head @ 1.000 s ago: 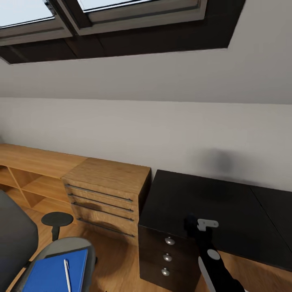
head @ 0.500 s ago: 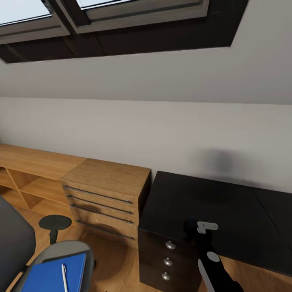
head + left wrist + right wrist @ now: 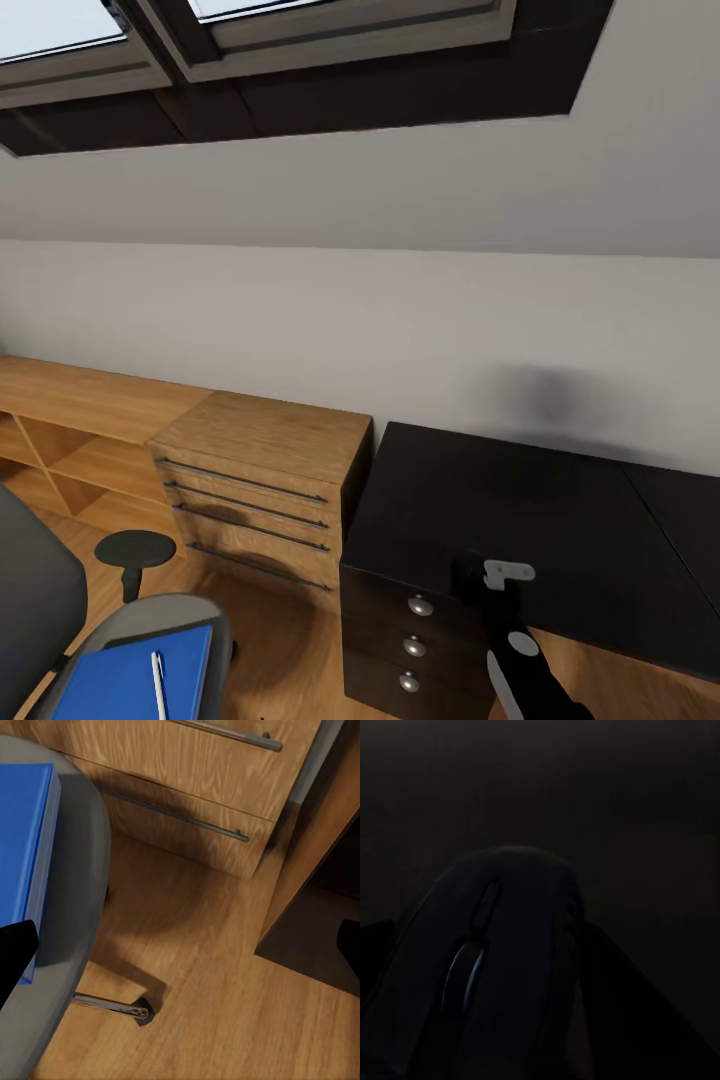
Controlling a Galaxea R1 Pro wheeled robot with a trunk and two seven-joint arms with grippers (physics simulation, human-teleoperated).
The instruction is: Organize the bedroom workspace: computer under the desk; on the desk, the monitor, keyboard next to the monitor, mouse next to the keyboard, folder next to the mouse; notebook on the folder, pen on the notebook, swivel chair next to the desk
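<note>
From the head camera, a long black table (image 3: 520, 510) with three drawers and round silver knobs (image 3: 420, 605) stands at about four o'clock, against a pale wall under slanted roof windows. Just beside it, at about seven o'clock, is a light wooden drawer cabinet (image 3: 262, 480) with long bar handles; all its drawers are closed, so nothing of their contents can be seen. Open wooden shelves (image 3: 60, 450) run on toward nine o'clock. At the lower left corner, the grey swivel chair (image 3: 150, 615) carries a bright blue folder (image 3: 125, 675) on its seat, with a white pen (image 3: 158, 682) lying on the folder. The right arm reaches up from five o'clock, and the right pincer (image 3: 478, 572) hangs over the table's front corner above the drawers. The right wrist camera is very dark but shows the black mouse (image 3: 502, 967) clamped between the pincer's two dark fingers, close over the black table top. The left wrist camera shows the left pincer (image 3: 180, 952) with its fingertips (image 3: 15, 945) spread wide and holding nothing, over the wooden floor (image 3: 202, 1005) between the chair seat and the cabinet. Compared with half a second ago, the right pincer has drawn slightly lower in the head view; the room and chair sit as before.
</note>
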